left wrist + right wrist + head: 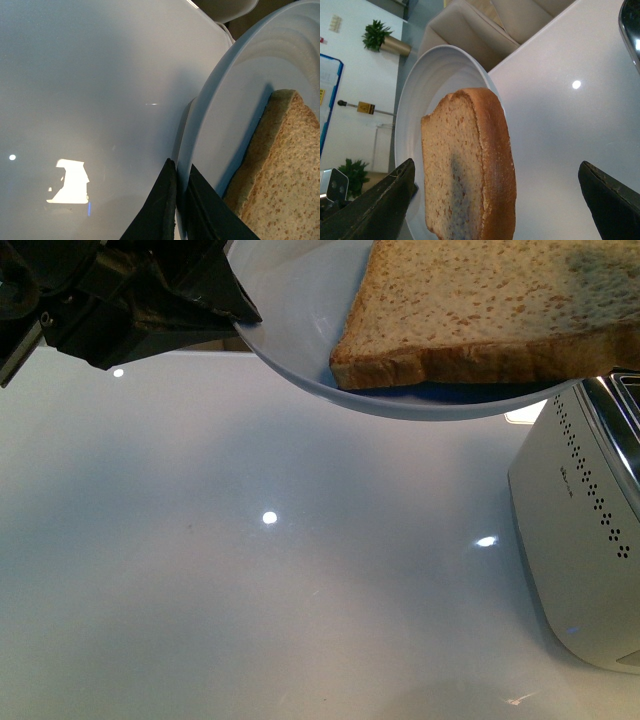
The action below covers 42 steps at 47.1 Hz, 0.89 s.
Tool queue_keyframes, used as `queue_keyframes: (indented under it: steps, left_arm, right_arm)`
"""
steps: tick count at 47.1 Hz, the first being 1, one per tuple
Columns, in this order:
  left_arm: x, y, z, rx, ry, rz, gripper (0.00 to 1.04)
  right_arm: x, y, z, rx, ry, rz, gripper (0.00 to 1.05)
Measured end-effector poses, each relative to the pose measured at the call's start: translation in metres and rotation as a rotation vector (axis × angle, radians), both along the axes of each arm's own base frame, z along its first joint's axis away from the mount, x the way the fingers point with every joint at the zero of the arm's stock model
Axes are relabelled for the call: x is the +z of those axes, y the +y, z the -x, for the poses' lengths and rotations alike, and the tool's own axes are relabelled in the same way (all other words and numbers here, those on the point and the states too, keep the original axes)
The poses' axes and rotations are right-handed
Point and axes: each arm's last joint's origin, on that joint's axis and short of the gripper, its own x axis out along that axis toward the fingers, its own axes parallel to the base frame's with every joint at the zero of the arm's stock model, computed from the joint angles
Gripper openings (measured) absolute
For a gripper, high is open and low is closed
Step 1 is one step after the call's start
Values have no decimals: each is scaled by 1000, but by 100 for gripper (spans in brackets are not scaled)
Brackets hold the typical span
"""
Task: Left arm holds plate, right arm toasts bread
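the left gripper [180, 187] pinches the rim of the plate [300, 355] between its jaws, holding it tilted above the desk [250, 590], the bread [480, 310] lying in it. the right gripper [496, 164] has its jaws spread wide either side of the bread, apart from it. a white toaster [585, 540] stands at the right, below the plate's edge; bare desk shows to its left.

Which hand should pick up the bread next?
The right hand. It is open and points straight at the bread, with nothing in its grip. The left hand is busy: it is pinched shut on the rim of the plate, holding it up.
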Motion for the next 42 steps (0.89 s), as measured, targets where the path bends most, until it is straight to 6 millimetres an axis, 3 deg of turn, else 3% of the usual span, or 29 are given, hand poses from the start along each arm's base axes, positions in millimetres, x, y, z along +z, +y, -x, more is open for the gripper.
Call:
queue_keyframes:
  steps: [11,18,25,38,42]
  left_arm:
    - [0,0,0,0,0,0,3]
    - [0,0,0,0,0,0,3]
    - [0,0,0,0,0,0,3]
    - [0,0,0,0,0,0,3]
    - [0,0,0,0,0,0,3]
  right_arm:
    - [-1,4,-2,1,11,-39,96]
    - [-1,4,-3,-3,14,-53,84]
    - [-1,5,-3,-2,20,-64,65]
    - [-1,6,-3,-1,28,-76,18]
    - [-1,6,-3,1,28,-77,9]
